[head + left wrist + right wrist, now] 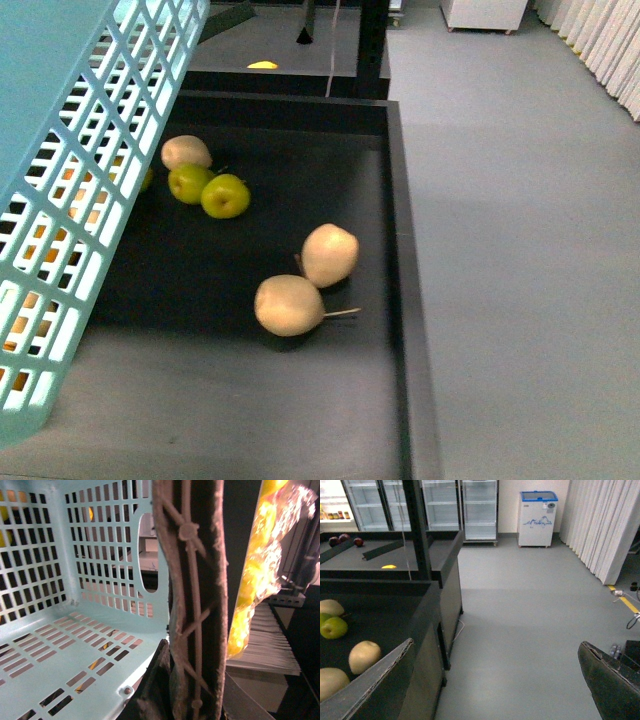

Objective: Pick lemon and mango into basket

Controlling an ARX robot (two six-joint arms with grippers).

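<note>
Basket [60, 200]: front view shows it tilted; left wrist view alone shows left gripper [194, 696] seemingly clamping handle [195, 580]; right gripper [496, 646] jaws agape.

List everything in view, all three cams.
basket: 1, light teal, raised and tilted, front-view left; mauve handle
pears: 3, tan, on dark tray; one far, two close together nearer
green apples: 2, yellow-green, touching, beside far pear
yellow fruit: 1, far bin, kind unclear
red fruit: 3, dark red, far bin
freezer: 1, white, blue lid, back wall
yellow packets: count unclear, beside the handle
left gripper: 1, dark, shut on basket handle
right gripper: 1, dark, open, empty, over floor
</note>
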